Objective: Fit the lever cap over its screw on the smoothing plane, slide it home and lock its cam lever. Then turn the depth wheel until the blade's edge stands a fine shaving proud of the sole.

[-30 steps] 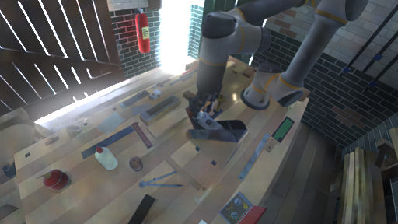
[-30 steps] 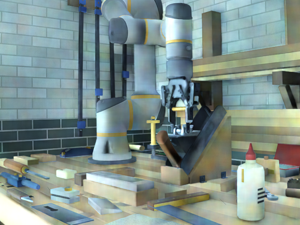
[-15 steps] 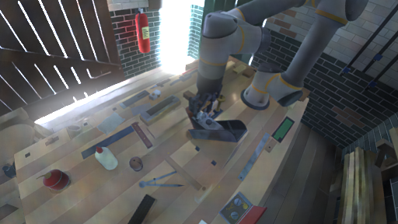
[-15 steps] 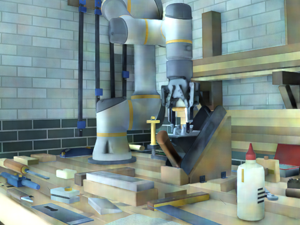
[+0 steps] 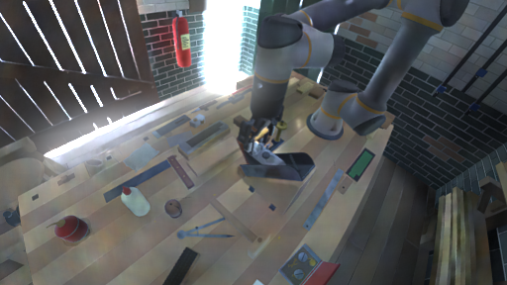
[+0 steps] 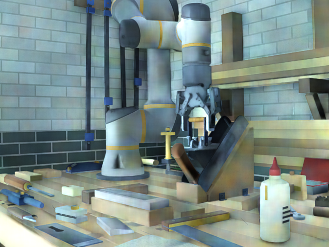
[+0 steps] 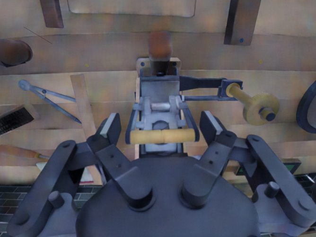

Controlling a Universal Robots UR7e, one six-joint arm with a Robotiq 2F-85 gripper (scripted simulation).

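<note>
The grey lever cap (image 7: 159,120) sits on the smoothing plane (image 5: 277,166), which rests tilted in a wooden cradle at mid-bench. The cap's yellow cam lever bar (image 7: 162,136) (image 6: 196,119) lies across it between my fingers. My gripper (image 7: 160,127) (image 6: 198,120) (image 5: 257,136) hangs straight over the cap, open and empty, one finger on each side of the yellow bar. The brass depth wheel (image 7: 260,108) sticks out to the right of the plane on a short shaft. The plane's brown wooden handle (image 7: 159,45) (image 6: 185,163) shows beyond the cap.
The robot's base (image 6: 124,145) stands close behind the plane. A wooden cradle block (image 6: 230,172) props the plane. A glue bottle (image 6: 274,203), dividers (image 7: 47,98), steel rules, sharpening stones (image 6: 131,199) and chisels lie scattered on the bench. A shelf (image 6: 270,68) overhangs to the right.
</note>
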